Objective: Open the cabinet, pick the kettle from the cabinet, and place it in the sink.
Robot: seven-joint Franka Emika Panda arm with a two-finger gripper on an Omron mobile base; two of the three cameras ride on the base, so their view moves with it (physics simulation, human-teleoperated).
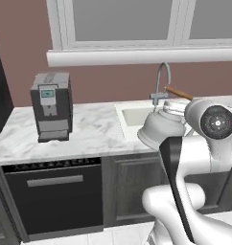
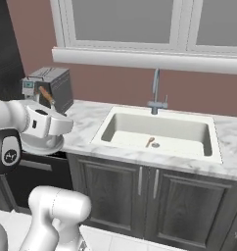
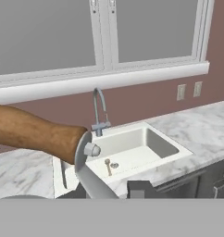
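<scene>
Kettle (image 1: 158, 128) is off the shelf and in the air, hanging from the gripper (image 3: 106, 190) by the metal part below its wooden handle bar (image 3: 33, 132); jaws well apart, clamped on that metal, not on the bar, which runs large across the hand view. From the left base view the white body sits left of and partly behind the arm, over the front edge of the counter (image 1: 94, 129) and against the near left corner of the sink (image 1: 132, 116). From the right base view the kettle (image 2: 41, 142) looks well short of the basin, level with the counter's left stretch, with the coffee machine (image 2: 51, 88) behind it. Judgement: carry stage, placing not yet done; the load has to travel rightward and forward to get over the basin. Sink (image 2: 159, 133) holds only a small brownish item near the drain (image 2: 155, 145); faucet (image 2: 155, 90) stands at the back rim. Risks as I read them: the kettle hangs on a wire handle, so a fast swing could set it rocking and clip the counter edge or sink rim. Coming in low would catch the front rim. A path too far back meets the faucet. Grip is on the metal part, so the body could pivot and tip the spout down on release. Open cabinet not visible here.
</scene>
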